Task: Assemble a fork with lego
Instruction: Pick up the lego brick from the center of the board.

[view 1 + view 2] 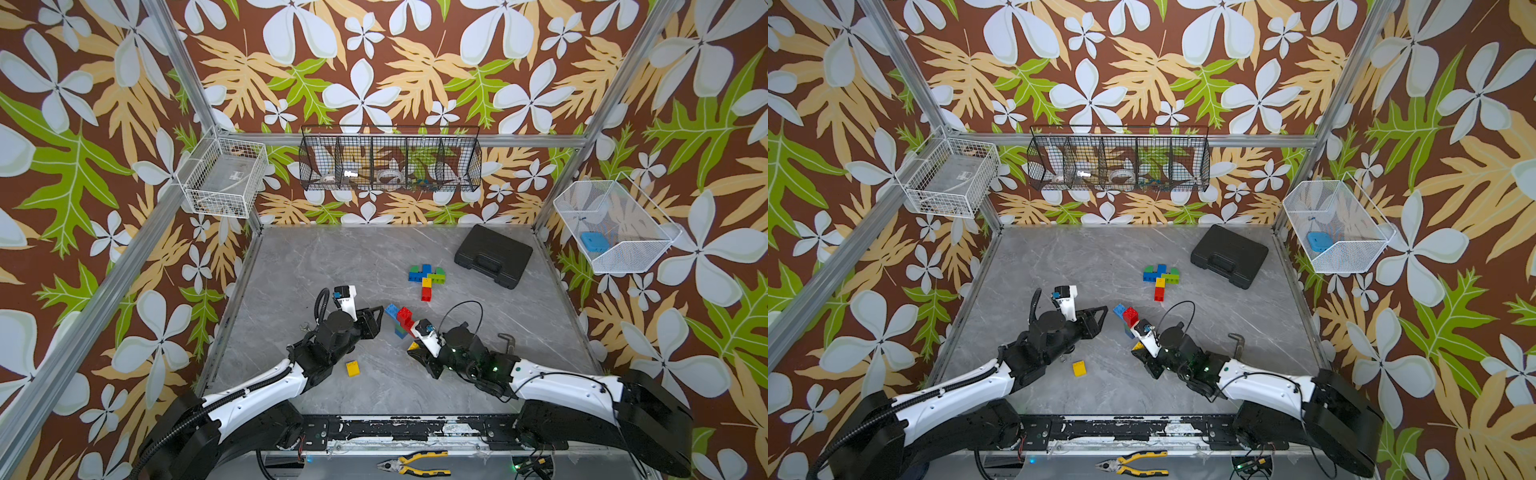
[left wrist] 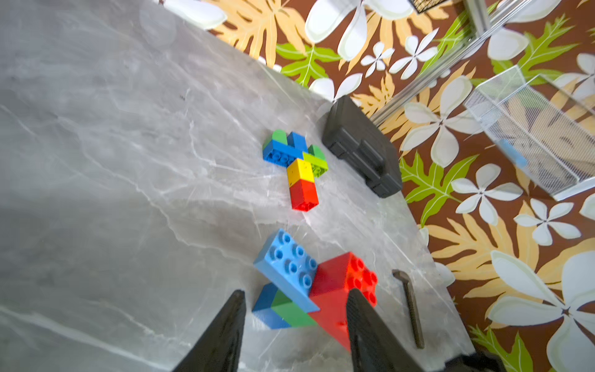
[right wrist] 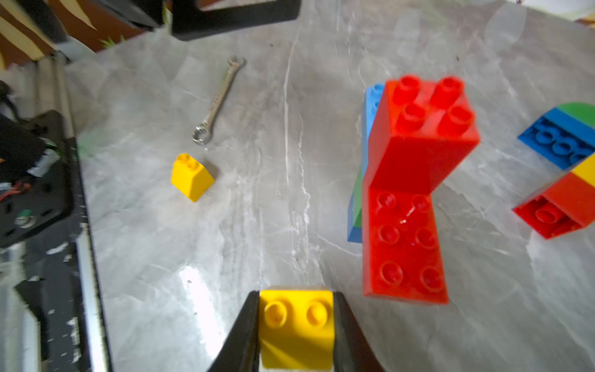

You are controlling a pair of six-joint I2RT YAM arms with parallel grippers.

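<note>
Holding: the right gripper (image 3: 295,294) has its jaws closed tight on the held yellow brick (image 3: 296,325), a small sloped piece with two studs.
Brick cluster: red, blue and green lego joined in a clump (image 1: 401,320), standing on the grey bench (image 1: 324,257) just beyond the right gripper.
Fork-shaped build: lying flat farther back (image 1: 426,278), with blue and green bricks across the top and a yellow, then a red brick as the stem.
Loose yellow brick: alone near the bench's front (image 1: 353,368), beside the left arm.
Left gripper: jaws partly apart and holding nothing (image 1: 376,318), tips pointing at the brick cluster from just beside it.
Silver spanner: near the loose yellow brick (image 3: 219,100).
Black case: back right of the bench (image 1: 492,255).
</note>
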